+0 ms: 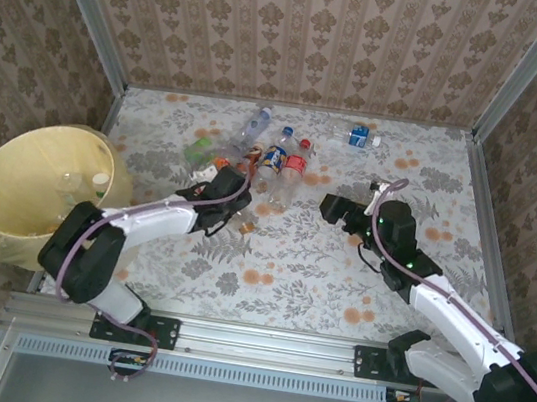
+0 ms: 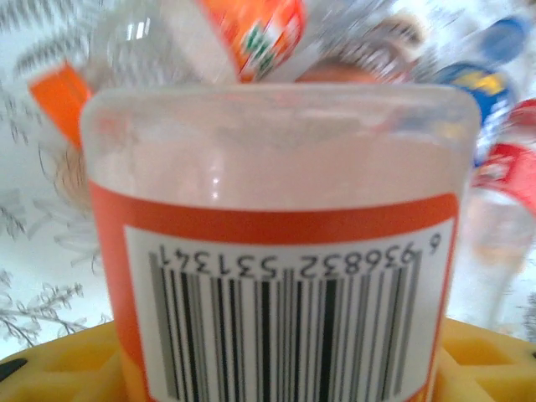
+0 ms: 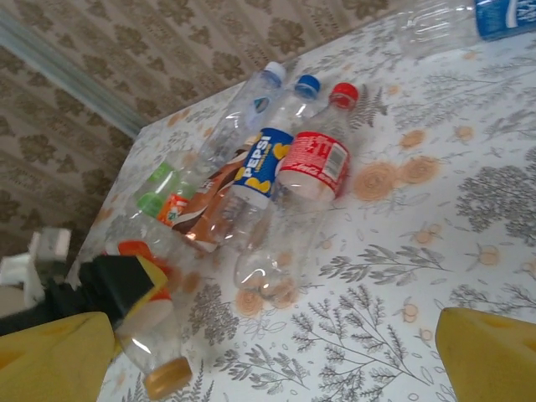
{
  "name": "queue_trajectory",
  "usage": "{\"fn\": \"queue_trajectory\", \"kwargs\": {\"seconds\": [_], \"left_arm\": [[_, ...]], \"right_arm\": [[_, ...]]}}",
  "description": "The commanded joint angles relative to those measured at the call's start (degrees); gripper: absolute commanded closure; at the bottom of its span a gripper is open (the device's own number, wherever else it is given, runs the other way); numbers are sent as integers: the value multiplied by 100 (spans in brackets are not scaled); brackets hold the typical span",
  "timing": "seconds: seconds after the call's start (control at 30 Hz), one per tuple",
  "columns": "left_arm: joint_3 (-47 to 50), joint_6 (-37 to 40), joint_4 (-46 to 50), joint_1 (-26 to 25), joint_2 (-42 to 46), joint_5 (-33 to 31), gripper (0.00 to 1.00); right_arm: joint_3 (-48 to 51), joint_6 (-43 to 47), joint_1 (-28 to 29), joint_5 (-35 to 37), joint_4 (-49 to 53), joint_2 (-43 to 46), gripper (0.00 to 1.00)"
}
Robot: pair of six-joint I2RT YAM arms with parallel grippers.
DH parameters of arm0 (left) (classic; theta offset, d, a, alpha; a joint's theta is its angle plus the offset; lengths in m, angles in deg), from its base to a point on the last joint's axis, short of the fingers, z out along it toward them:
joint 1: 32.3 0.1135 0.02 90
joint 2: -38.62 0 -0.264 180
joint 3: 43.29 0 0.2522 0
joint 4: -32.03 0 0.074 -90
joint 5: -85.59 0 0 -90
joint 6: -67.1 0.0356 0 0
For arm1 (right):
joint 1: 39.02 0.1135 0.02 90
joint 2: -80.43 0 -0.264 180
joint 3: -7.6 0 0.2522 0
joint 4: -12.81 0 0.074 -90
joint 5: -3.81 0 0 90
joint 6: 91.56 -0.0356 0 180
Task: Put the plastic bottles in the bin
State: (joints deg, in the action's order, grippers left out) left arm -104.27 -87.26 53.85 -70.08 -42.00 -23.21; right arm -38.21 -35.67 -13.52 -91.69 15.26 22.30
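An orange-labelled plastic bottle [image 2: 276,167] with a barcode stands right in front of the left wrist camera. My left gripper [image 2: 276,373] is shut on it, yellow pads [image 2: 59,368] on either side. From above, that gripper [image 1: 241,207] sits at the near edge of the bottle cluster [image 1: 275,157]. The held bottle [image 3: 138,322] is off the table with its orange cap [image 3: 167,377] pointing near. The pale yellow bin [image 1: 11,163] stands at far left with clear bottles inside. My right gripper [image 3: 276,360] is open and empty, short of the cluster.
A Pepsi bottle [image 3: 264,159], a red-labelled one [image 3: 314,159], a clear one [image 3: 243,109] and a green-labelled one [image 3: 155,188] lie side by side. A blue-labelled bottle [image 1: 357,135] lies apart near the back wall. Patterned walls enclose the floral table [image 1: 339,272].
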Motion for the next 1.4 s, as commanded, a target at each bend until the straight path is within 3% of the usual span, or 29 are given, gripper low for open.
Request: {"fn": "queue_trajectory", "kwargs": {"seconds": [0.0,0.6,0.83,1.0,1.1,1.27,1.37], "left_arm": [[-138,1006,375,95,536,-508,38],[-2810,4229,3088,713,2058,-1679,38],[-4041,5176,4146,1028,1795,-3135,38],[-4102,5516,4266,1648,1841,-3509,38],[-4026,5337,4477,2285,1977,-3123,38],[-3619,4804,4550,3625,2454,-781,37],[-3478,4657,4757,4318,2512,180,37]], "right_arm": [[-101,274,159,-263,-328,-222,0],[-899,572,491,-526,-1166,-1501,0],[-1161,647,491,-567,-1107,-1822,0],[-1184,696,496,-560,-1056,-1877,0],[-1189,813,492,-514,-956,-1839,0],[-1231,1018,494,-487,-703,-1805,0],[-1218,1064,491,-461,-698,-1805,0]]}}
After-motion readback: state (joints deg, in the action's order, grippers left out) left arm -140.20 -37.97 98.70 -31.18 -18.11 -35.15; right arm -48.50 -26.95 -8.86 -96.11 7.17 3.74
